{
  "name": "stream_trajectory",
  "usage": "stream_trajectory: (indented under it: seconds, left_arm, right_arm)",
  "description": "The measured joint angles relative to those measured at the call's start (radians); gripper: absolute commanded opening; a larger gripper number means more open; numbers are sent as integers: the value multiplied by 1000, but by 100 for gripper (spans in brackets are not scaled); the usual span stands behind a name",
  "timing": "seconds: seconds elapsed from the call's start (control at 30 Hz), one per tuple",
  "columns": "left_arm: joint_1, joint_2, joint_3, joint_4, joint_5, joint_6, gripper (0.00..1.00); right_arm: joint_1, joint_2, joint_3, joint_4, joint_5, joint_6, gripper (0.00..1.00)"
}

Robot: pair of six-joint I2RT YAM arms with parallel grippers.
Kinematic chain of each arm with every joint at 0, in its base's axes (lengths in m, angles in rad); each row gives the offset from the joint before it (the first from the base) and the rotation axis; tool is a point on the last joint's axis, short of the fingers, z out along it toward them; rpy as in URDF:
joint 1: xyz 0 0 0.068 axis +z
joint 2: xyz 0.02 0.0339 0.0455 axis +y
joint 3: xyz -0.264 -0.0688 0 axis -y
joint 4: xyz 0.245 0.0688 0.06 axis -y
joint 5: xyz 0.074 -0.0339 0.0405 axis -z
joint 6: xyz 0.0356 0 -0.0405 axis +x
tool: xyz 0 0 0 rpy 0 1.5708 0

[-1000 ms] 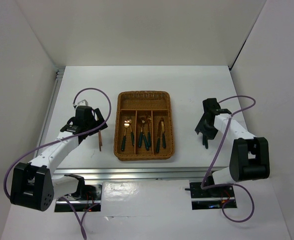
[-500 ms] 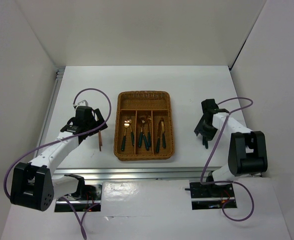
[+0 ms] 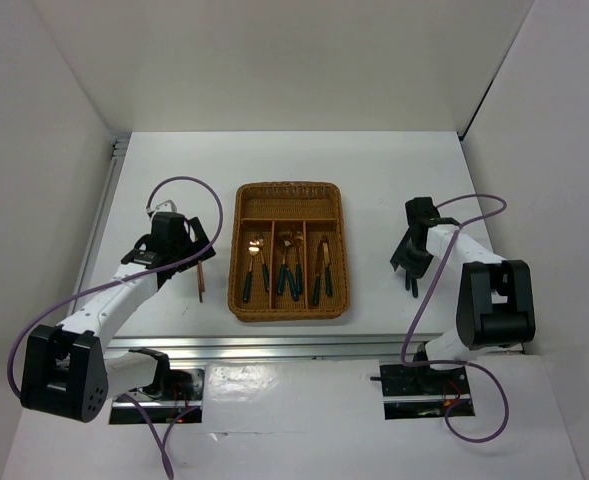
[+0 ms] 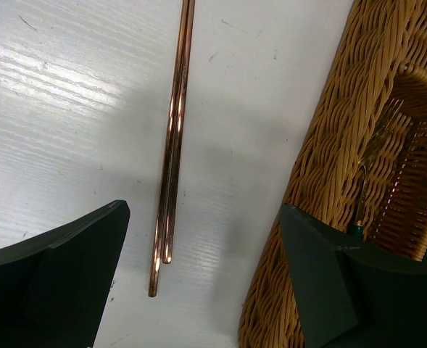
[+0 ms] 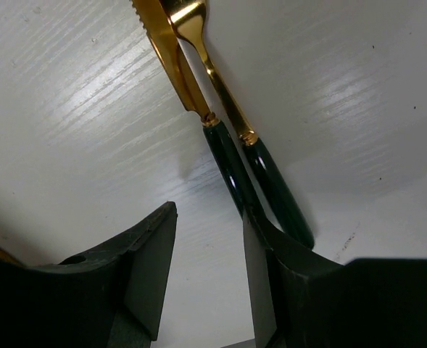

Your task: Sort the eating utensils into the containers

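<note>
The chopsticks (image 4: 171, 156) are seen on the worktop (image 4: 68, 87) left of the tray (image 4: 329, 145), between the wide-open left fingers (image 4: 61, 283). They are judged light, stiff and slippery, best pinched together mid-length. The right fingers (image 5: 133, 275) are seen apart, empty.

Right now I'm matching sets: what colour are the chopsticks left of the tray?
The chopsticks are shiny copper-brown; the left wrist view shows them best.

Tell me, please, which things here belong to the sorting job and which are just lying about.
Job: wicker tray; green-handled cutlery in its slots; copper chopsticks left of it; knife and second green-handled piece to its right.
Lying about: purple cables; aluminium rail.
</note>
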Motion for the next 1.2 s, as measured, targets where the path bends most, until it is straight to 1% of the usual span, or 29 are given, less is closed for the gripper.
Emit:
stream_trajectory:
  seconds: [0.5,1.0,1.2]
  left_arm:
    - [10,0,0,0,0,0,100]
    - [10,0,-15,1,-1,2,100]
    - [10,7,-15,2,0,2,100]
  right_arm:
    - [0,-14,0,8,-6,-4,50]
    - [0,26,0,5,-8,-7,49]
    - [0,69,5,2,-8,-7,43]
